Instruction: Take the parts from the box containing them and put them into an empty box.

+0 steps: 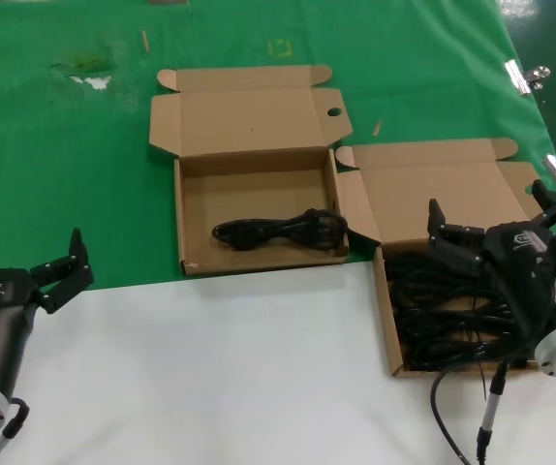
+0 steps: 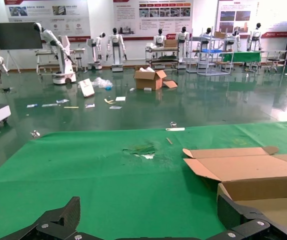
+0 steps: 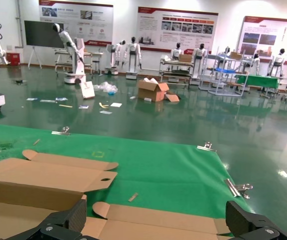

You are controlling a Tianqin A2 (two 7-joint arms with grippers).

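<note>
The right tool (image 1: pixel 491 221) hangs spread open above the shallow brown cardboard tray (image 1: pixel 390 325) heaped with black coiled power cords (image 1: pixel 443 310). Left of that tray, its twin box (image 1: pixel 193 208) holds one cord (image 1: pixel 278 230); farther left, the left tool (image 1: pixel 68 262) waits open.

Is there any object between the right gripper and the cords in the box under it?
Nothing visible. The right gripper hovers with open jaws directly above the cords in the right box, whose lid is folded back.

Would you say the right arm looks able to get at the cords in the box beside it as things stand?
Probably yes. The right gripper hangs open just above the pile of cords, and that box has its lid folded back, so nothing visible covers them. The left gripper waits far off.
</note>
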